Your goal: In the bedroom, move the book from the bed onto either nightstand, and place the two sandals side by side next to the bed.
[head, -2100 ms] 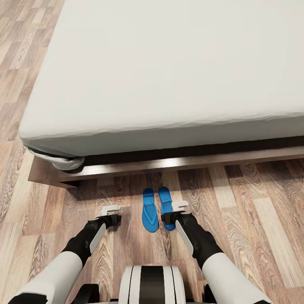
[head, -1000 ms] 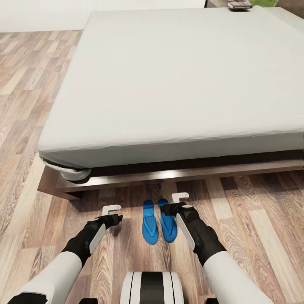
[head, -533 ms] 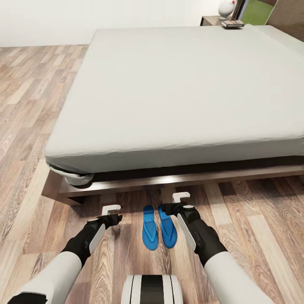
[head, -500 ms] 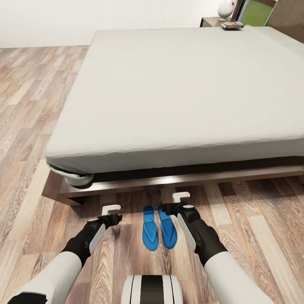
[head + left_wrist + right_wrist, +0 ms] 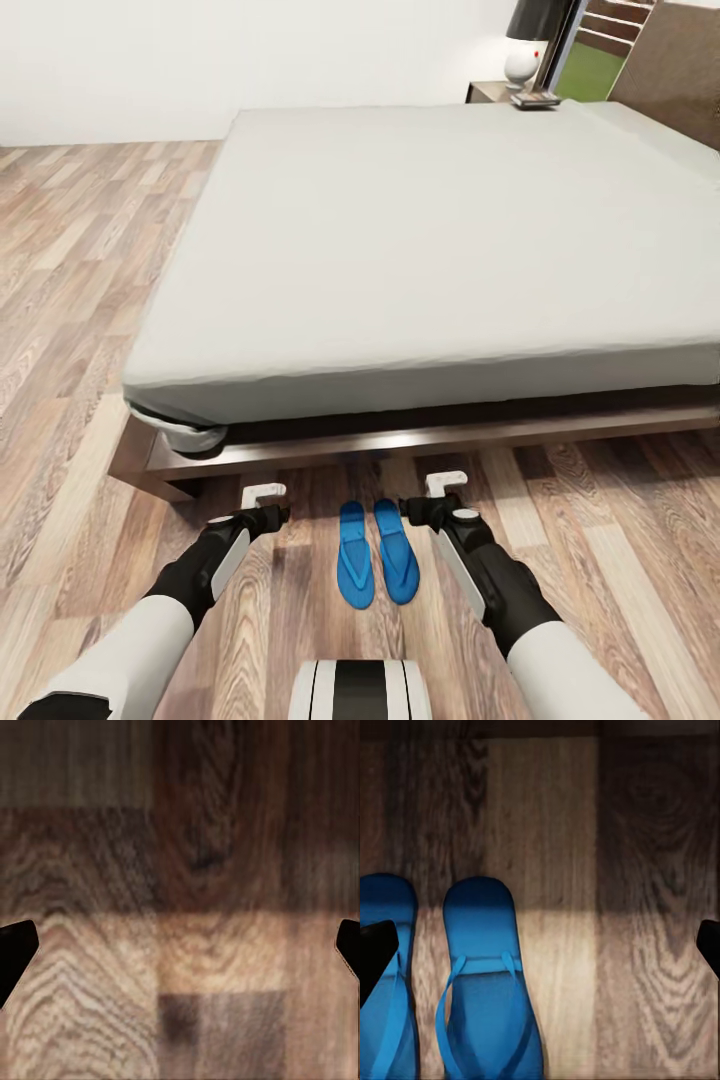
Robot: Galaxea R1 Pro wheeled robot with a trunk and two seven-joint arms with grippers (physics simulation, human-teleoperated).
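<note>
Plank floor [image 5: 60, 300], white wall behind. Bed [image 5: 430, 240] centre frame; sandals [image 5: 376, 550] paired at lower centre by its frame. Left gripper [image 5: 262, 497], right gripper [image 5: 446, 487] spread wide, empty. Nightstand [image 5: 490, 91] upper right; item on it indistinct.

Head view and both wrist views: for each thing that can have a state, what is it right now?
Two bright blue flip-flops: flat on the wood plank floor, side by side, beside the bed.
Large low bed with light grey mattress: top bare.
Left gripper: open, empty, over bare floor.
Right gripper: open, empty, right of the sandals.
Dark brown nightstand: small flat item on top, too small to identify.
</note>
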